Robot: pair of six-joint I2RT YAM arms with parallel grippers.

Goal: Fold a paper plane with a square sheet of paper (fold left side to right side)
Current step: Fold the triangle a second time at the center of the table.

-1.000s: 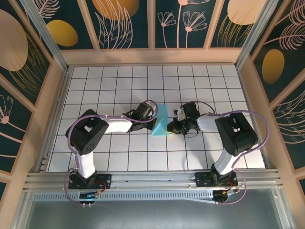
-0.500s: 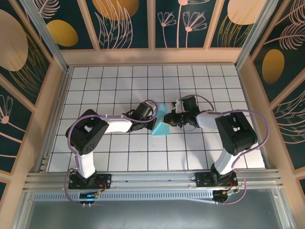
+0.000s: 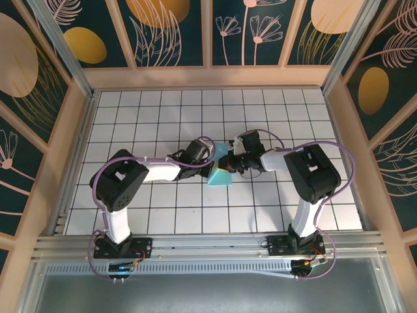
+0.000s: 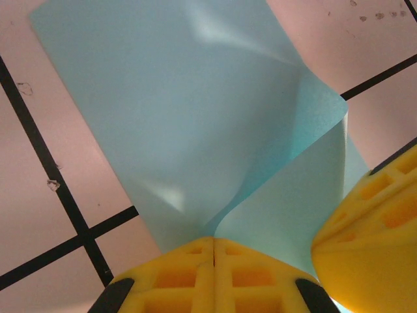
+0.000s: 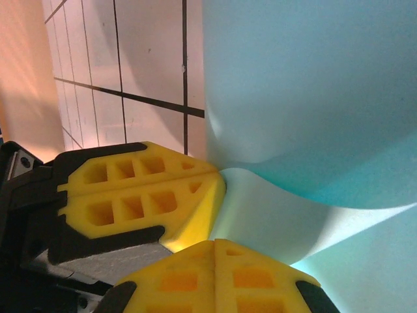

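— What do you see first, from the biggest thing?

— The flat white table with black grid lines (image 3: 130, 117). Two black-and-white robot arms stand at its 6 o'clock edge. The left arm (image 3: 120, 186) and the right arm (image 3: 316, 176) both reach in toward the middle.

— And where is the paper?

— The thin light-blue paper sheet (image 3: 219, 175) is near the middle of the table, between the two wrists. It does not lie flat. In the left wrist view, one part rests on the tiles and another part rises and curls over it in a soft bend (image 4: 195, 117).

— How are the claws?

— The left gripper (image 4: 214, 242), with yellow foam fingers, has its jaws pressed together. The paper comes out from between the tips, so it pinches the sheet at the 9 o'clock side. The right gripper (image 5: 215, 242) is closed in the same way on the sheet, from about 3 o'clock. The two grippers are just beside each other.
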